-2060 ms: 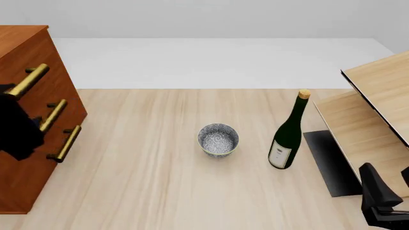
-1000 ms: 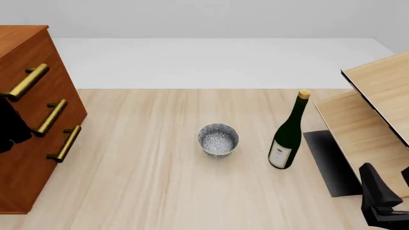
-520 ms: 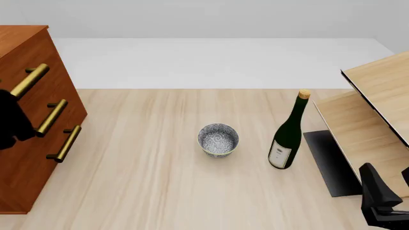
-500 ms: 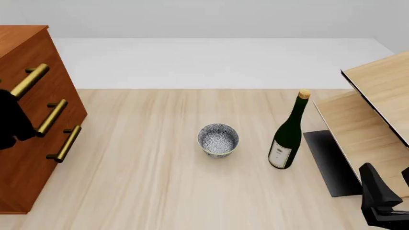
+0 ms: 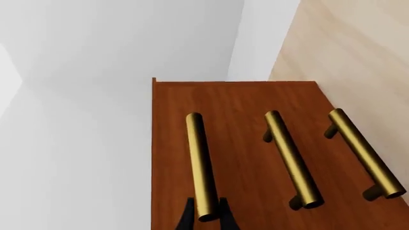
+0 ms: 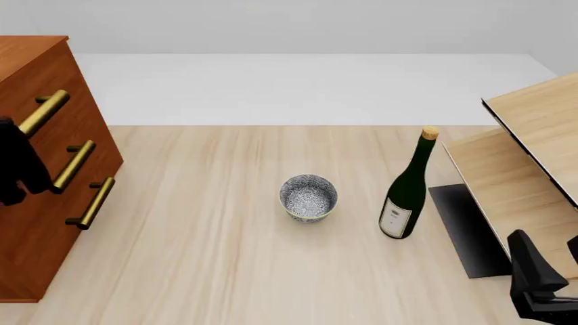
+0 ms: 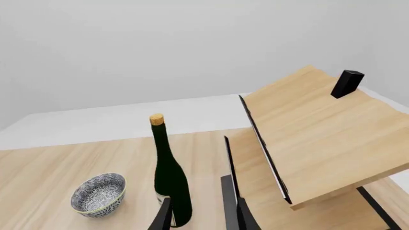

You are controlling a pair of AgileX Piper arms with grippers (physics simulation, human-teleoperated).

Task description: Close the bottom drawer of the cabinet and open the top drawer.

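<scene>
The reddish-brown cabinet (image 6: pixel 36 250) stands at the table's left edge. All three drawer fronts sit flush. In the left wrist view my left gripper (image 5: pixel 206 218) straddles the near end of the top drawer's brass handle (image 5: pixel 199 163), with one dark finger (image 5: pixel 187 219) pressed on each side. The bottom drawer's handle (image 5: pixel 364 153) is the one nearest the tabletop. From the front, the left gripper (image 6: pixel 16 162) covers the low end of the top handle (image 6: pixel 45 110), above the bottom handle (image 6: pixel 95 201). My right gripper (image 6: pixel 542 281) rests open at the near right, holding nothing.
A patterned bowl (image 6: pixel 308 196) sits mid-table with a green wine bottle (image 6: pixel 407 193) to its right. Pale slanted wooden boards (image 6: pixel 532 156) on a black base (image 6: pixel 465 227) fill the right side. The cabinet's middle handle (image 6: pixel 72 164) lies between the other two.
My left gripper has risen along the cabinet front, from beside the lower handles up to the top handle. The drawers, bowl, bottle and right arm have not moved.
</scene>
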